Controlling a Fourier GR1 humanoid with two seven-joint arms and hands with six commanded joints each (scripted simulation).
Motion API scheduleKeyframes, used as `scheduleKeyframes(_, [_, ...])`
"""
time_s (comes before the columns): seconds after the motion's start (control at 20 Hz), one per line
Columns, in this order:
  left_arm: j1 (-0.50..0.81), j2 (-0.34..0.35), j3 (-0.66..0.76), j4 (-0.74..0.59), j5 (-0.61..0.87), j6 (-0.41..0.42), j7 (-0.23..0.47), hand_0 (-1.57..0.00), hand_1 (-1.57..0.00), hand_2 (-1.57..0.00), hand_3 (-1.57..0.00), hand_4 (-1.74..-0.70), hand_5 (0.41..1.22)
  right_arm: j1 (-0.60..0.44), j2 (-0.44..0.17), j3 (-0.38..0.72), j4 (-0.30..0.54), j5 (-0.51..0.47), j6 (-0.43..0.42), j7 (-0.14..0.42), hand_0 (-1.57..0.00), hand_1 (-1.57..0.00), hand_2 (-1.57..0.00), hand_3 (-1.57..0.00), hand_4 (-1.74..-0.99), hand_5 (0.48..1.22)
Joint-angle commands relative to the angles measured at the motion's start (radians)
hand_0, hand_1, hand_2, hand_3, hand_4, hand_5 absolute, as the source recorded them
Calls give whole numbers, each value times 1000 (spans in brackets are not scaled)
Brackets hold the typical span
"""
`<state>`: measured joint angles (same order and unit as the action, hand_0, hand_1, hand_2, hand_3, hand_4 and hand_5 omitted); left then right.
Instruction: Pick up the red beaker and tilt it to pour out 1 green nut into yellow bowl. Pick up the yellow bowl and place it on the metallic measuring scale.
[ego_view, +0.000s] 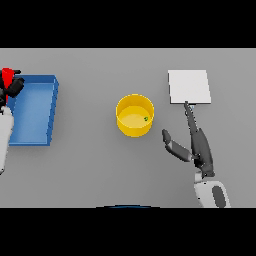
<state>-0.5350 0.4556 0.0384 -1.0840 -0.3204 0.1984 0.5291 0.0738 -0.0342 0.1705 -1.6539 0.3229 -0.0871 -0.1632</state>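
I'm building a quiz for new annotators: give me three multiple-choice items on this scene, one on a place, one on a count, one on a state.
1. Where does the bowl stand?
A. in the blue tray
B. on the scale
C. on the table between tray and scale

2. How many green nuts lie in the bowl?
A. none
B. one
C. three

3. What is the right hand doing?
A. open beside the bowl, holding nothing
C. curled round the bowl
B. lifting the scale

Key: 1 C, the bowl sits on the grey table with the blue tray at its left and the scale at its right. 2 B, a single nut shows inside. 3 A, its fingers are straight, apart from the bowl. The left hand holds the red beaker by the tray.
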Motion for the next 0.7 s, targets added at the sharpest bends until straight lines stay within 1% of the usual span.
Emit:
scheduleKeyframes(0.0, [18,8,-10,-22,-16,3,1,-1571,-1571,-1571,-1555,-1741,1046,-7,0,-4,9,-1,-2,7,1,1,1,1,-1013,644])
scheduleKeyframes(0.05, [35,11,-20,-37,-30,3,1,-1571,-1571,-1571,-1559,-1713,991,-6,5,-2,4,-3,-2,19,1,1,1,1,-1017,638])
scheduleKeyframes(0.1, [48,17,-23,-45,-34,-3,-1,-1571,-1571,-1571,-1561,-1645,941,-2,-5,-8,-2,-6,1,6,1,1,1,1,-1021,636])
scheduleKeyframes(0.15, [57,23,-28,-58,-38,-15,7,-1571,-1571,-1571,-1563,-1536,892,-4,1,-2,7,0,-2,3,1,1,1,1,-1021,636])
scheduleKeyframes(0.2, [74,18,-34,-70,-41,-14,12,-1571,-1571,-1563,-1536,-1401,848,4,-2,-3,3,2,-4,-5,1,1,1,1,-1017,635])
scheduleKeyframes(0.25, [79,20,-37,-86,-40,-22,13,-1571,-1543,-1501,-1470,-1275,810,0,-2,-6,5,-2,-4,-2,1,1,1,1,-1012,634])
scheduleKeyframes(0.3, [91,25,-37,-102,-31,-36,14,-1496,-1378,-1351,-1310,-1161,780,6,8,1,-9,-2,-7,-8,1,1,1,1,-1009,634])
scheduleKeyframes(0.35, [95,34,-36,-104,-24,-55,4,-1393,-1215,-1209,-1136,-1068,749,5,0,-5,-2,-10,0,-9,1,1,1,1,-1007,635])
scheduleKeyframes(0.4, [99,33,-40,-110,-25,-59,9,-1207,-995,-1020,-952,-1002,720,3,2,-4,2,-8,0,1,1,1,1,1,-1004,636])
scheduleKeyframes(0.45, [105,35,-41,-108,-21,-68,17,-965,-796,-816,-768,-958,696,-6,5,0,1,-2,-1,16,1,1,1,1,-1004,635])
scheduleKeyframes(0.5, [110,39,-52,-116,-25,-84,19,-772,-637,-652,-614,-920,677,-2,6,-2,-1,-6,-2,8,1,1,1,1,-1005,634])
scheduleKeyframes(0.55, [119,44,-61,-120,-29,-97,15,-617,-509,-522,-491,-889,666,-1,1,-6,-4,-12,1,-4,1,1,1,1,-1008,635])
scheduleKeyframes(0.6, [124,55,-73,-123,-37,-116,12,-494,-407,-417,-393,-857,657,0,-3,-6,-6,-10,2,-5,1,1,1,1,-1009,639])
scheduleKeyframes(0.65, [114,54,-77,-96,-41,-122,4,-395,-325,-334,-314,-836,657,1,-3,-5,-7,-8,2,-5,1,1,1,1,-1011,639])
